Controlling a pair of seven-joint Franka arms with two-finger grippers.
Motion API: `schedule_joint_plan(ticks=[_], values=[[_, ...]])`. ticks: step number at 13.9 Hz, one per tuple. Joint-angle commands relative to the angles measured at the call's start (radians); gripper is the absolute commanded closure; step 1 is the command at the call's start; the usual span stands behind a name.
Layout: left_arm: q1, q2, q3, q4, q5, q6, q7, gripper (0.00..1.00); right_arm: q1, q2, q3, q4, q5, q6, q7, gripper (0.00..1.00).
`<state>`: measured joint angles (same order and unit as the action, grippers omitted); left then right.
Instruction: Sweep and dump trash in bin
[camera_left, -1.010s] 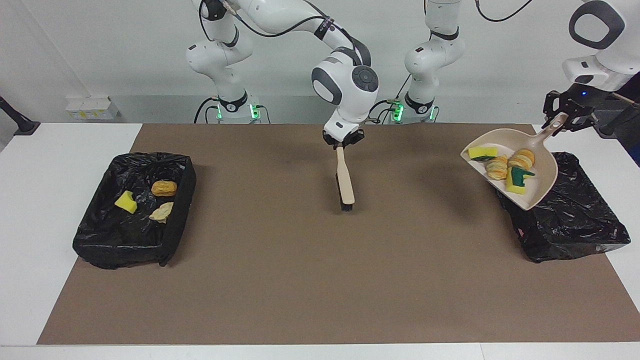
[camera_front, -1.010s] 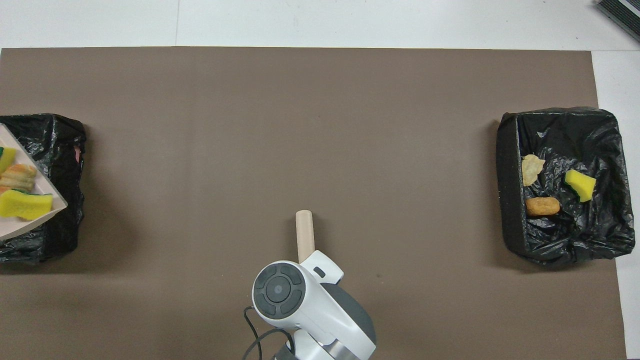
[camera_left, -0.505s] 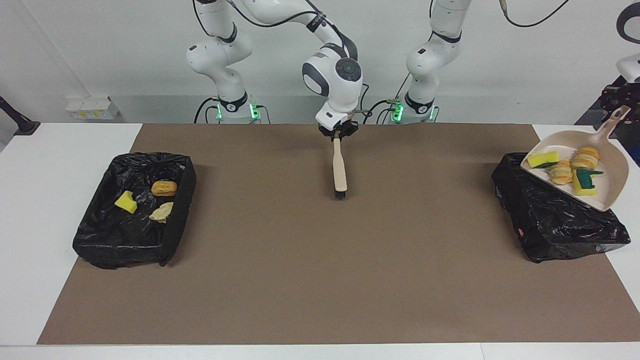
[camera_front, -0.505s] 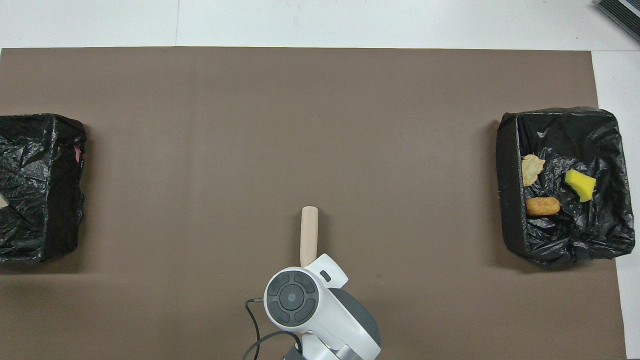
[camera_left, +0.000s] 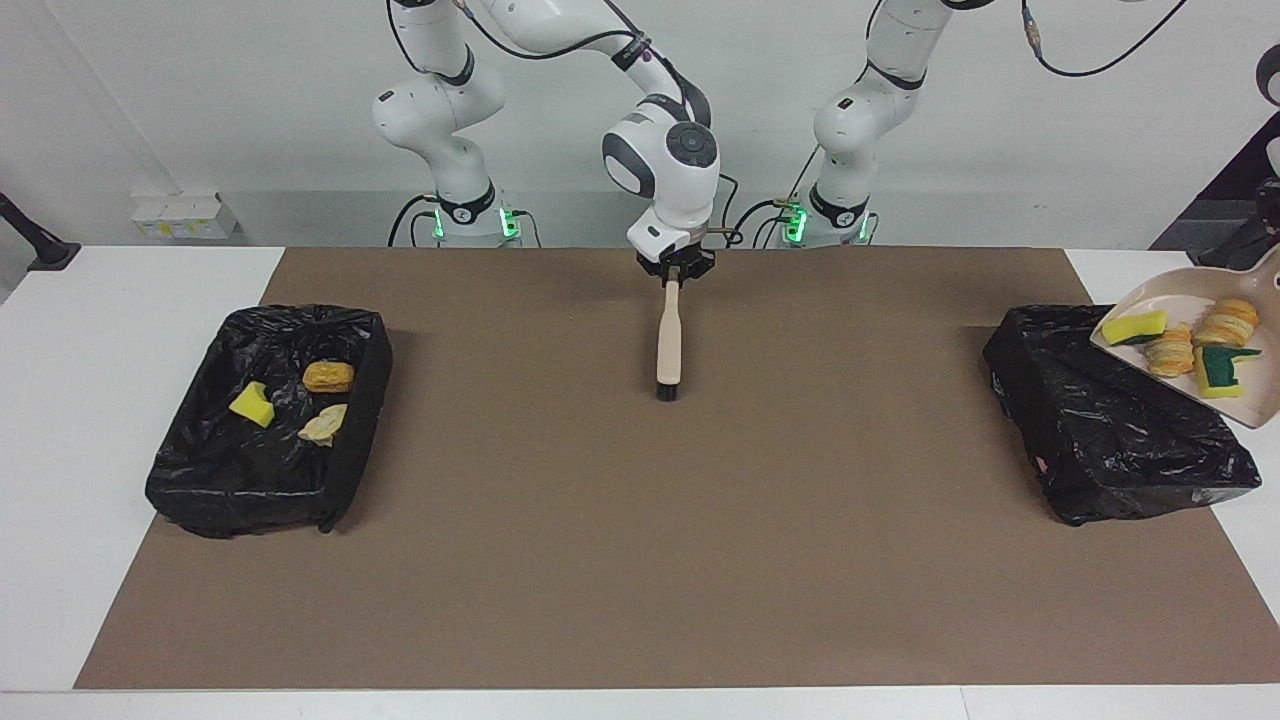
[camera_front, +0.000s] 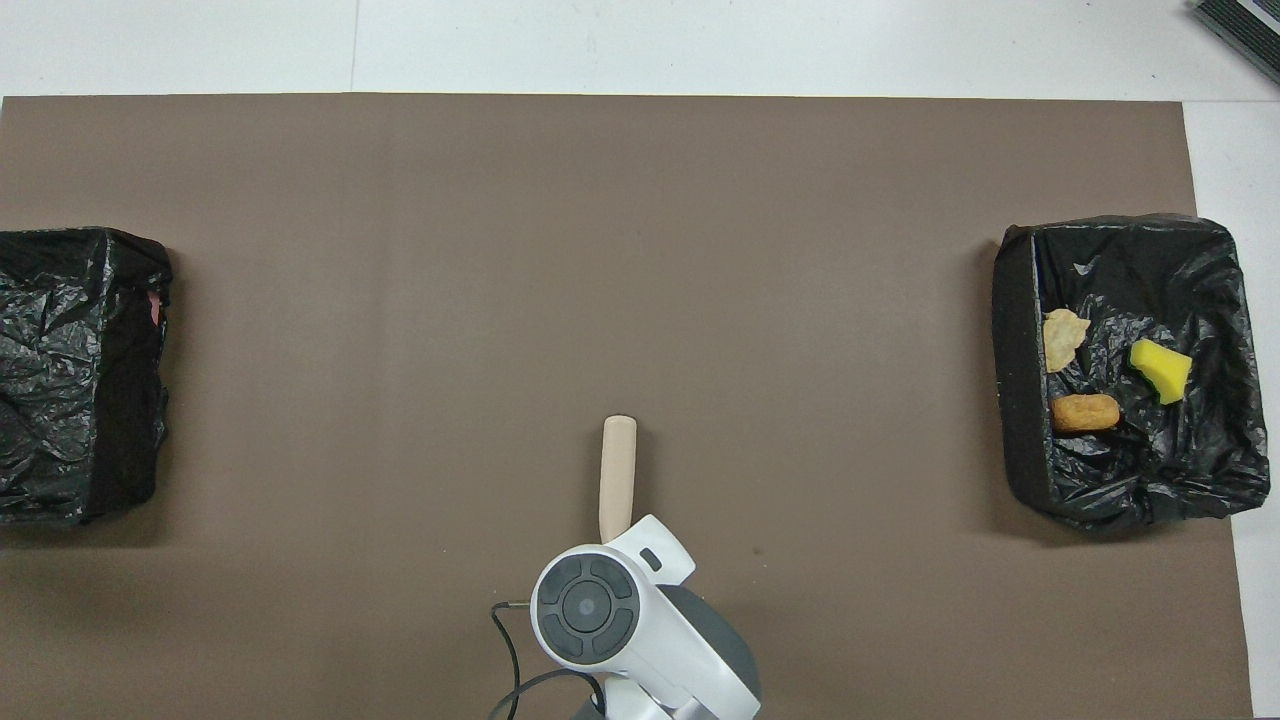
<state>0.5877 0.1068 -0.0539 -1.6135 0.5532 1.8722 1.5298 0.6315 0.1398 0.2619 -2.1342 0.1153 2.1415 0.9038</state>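
R end effector (camera_left: 674, 277) is over the middle of the brown mat (camera_left: 640, 560), toward the robots' edge, fingers pinched on a brush (camera_left: 668, 340) handle. The brush points out nearly level, away from the robot, w/ its dark bristle end low over the mat; contact w/ the mat can't be told. In the overhead view the R arm's wrist covers the grip and only the beige handle (camera_front: 617, 475) sticks out.

L end effector is out of frame at the L arm's end of the tabletop (camera_left: 110, 300); it is pressed together, presumably on the handle of the beige dustpan (camera_left: 1180, 290), which shows only partly at the frame edge. The dustpan is up in the air over the outer edge of a black-bagged bin (camera_left: 1120, 420), tilted. On it: a yellow sponge bit (camera_left: 1134, 325), two croissants (camera_left: 1172, 352), and a green-and-yellow sponge piece (camera_left: 1218, 368).

The second black-bagged bin (camera_left: 265, 420) sits at the R arm's end of the mat. Inside it lie a yellow sponge scrap (camera_left: 252, 404), a golden-brown pastry (camera_left: 328, 376) and a pale bread chunk (camera_left: 323, 425), all apart from each other.

No scraps lie on the mat btw the bins.
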Motion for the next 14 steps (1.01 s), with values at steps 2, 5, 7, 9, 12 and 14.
schedule_joint_plan(ticks=[2, 5, 7, 9, 12, 14], values=[[-0.055, 0.005, 0.009, 0.02, 0.059, 0.005, -0.003, 1.0, 0.004, -0.022, 0.0, -0.019, 0.024, 0.023, -0.077, 1.0], [-0.109, 0.004, 0.008, 0.017, 0.201, -0.005, -0.01, 1.0, 0.013, -0.025, 0.0, -0.023, 0.024, 0.02, -0.124, 1.0], [-0.109, -0.01, 0.006, -0.005, 0.209, -0.01, -0.008, 1.0, 0.008, -0.023, 0.0, -0.023, 0.024, 0.02, -0.16, 1.0], [-0.114, -0.006, 0.008, 0.0, 0.223, -0.012, -0.007, 1.0, 0.004, -0.02, 0.0, -0.024, 0.024, 0.02, -0.172, 1.0], [-0.137, -0.002, 0.006, 0.012, 0.26, -0.008, -0.002, 1.0, -0.015, -0.012, 0.0, -0.018, 0.03, 0.015, -0.183, 0.81], [-0.137, -0.003, 0.003, 0.041, 0.249, 0.007, 0.118, 1.0, -0.015, -0.009, 0.0, -0.01, 0.043, 0.015, -0.181, 0.67]])
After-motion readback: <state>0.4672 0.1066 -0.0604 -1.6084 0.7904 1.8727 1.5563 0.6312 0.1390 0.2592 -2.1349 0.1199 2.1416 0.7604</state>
